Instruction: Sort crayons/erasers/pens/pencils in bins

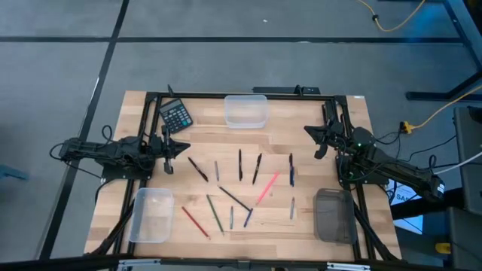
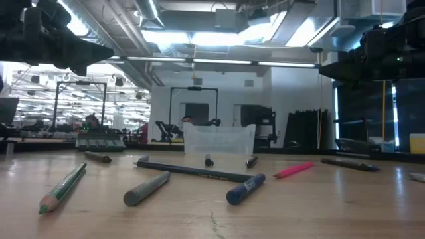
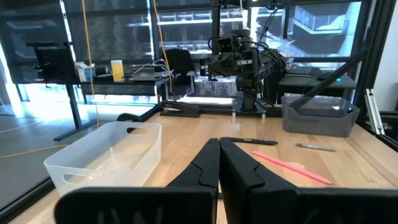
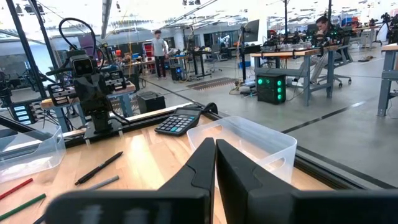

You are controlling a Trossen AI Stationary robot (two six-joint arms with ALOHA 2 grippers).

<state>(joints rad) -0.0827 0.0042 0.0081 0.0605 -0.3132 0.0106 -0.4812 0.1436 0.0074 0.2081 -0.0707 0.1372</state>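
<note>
About a dozen sticks (image 1: pixel 239 188) lie flat and scattered across the middle of the table: black pens, grey and green pencils, a red one (image 1: pixel 195 222) and a pink one (image 1: pixel 266 189). One clear bin (image 1: pixel 245 111) stands at the far edge, another clear bin (image 1: pixel 151 214) at the near left, and the smoky grey bin (image 1: pixel 334 214) at the near right. My left gripper (image 1: pixel 169 164) hovers shut above the table's left side. My right gripper (image 1: pixel 319 150) hovers shut above the right side. Neither holds anything.
A black calculator (image 1: pixel 175 115) lies at the far left corner. A black metal frame (image 1: pixel 248 95) runs along the table's edges. Bare wood lies between the sticks and each arm. People show in the room beyond, in the right wrist view.
</note>
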